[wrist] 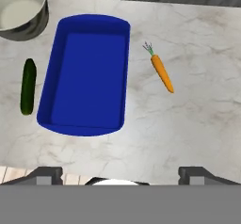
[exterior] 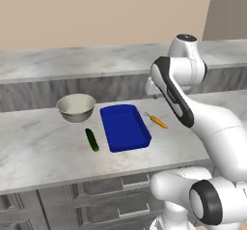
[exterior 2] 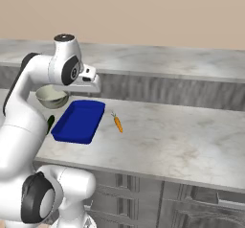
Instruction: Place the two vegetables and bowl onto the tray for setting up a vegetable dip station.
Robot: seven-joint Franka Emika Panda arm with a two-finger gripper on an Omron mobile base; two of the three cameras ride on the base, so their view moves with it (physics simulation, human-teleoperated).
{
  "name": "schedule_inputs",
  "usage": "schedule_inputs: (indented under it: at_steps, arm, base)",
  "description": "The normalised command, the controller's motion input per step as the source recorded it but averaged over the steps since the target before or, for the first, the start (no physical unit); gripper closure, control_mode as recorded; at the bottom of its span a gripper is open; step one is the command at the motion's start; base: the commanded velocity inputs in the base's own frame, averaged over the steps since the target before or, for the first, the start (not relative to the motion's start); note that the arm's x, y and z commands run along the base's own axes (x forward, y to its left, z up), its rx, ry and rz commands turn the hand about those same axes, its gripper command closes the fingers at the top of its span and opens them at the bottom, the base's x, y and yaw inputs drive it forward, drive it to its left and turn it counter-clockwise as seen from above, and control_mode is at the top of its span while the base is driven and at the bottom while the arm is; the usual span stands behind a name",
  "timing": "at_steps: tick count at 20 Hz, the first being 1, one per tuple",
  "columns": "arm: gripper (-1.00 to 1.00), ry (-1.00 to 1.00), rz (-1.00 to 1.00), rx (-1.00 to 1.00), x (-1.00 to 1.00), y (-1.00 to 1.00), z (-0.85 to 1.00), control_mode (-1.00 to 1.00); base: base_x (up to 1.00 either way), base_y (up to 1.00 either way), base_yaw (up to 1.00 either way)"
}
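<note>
Holding gripper (wrist: 120,173) high over marble counter (wrist: 202,119), jaws wide, nothing gripped, for overview. Deep blue rectangular tray (wrist: 87,75) empty; slim orange carrot (wrist: 162,72) right, dark green cucumber (wrist: 28,86) left, pale grey-cream bowl (wrist: 21,9) beyond.

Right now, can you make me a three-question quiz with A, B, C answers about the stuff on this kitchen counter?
1. Where is the carrot?
A. in the tray
B. on the counter beside the tray
C. in the bowl

2. What colour is the tray?
A. blue
B. red
C. yellow

3. What is in the gripper?
A. the cucumber
B. the bowl
C. nothing, it is open

Answers: 1 B, it lies on the counter apart from the tray. 2 A, its rim and floor are deep blue. 3 C, the tips stand wide apart over bare marble, while cucumber and bowl sit on the counter.
</note>
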Motion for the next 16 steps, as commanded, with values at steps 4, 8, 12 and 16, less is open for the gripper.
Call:
schedule_inputs:
  at_steps: [4, 8, 12, 16]
  arm:
    - [-1.0, 0.0, 0.0, 0.0, 0.14, -0.28, -0.39, -1.0]
    - [-1.0, 0.0, 0.0, 0.0, 0.18, -0.38, -0.39, -1.0]
    - [-1.0, 0.0, 0.0, 0.0, 0.26, -0.35, -0.37, -1.0]
    - [-1.0, 0.0, 0.0, 0.0, 0.31, -0.3, -0.33, -1.0]
  base:
    - [0.0, 0.0, 0.0]
    - [0.0, 0.0, 0.0]
    - [0.0, 0.0, 0.0]
    - [0.0, 0.0, 0.0]
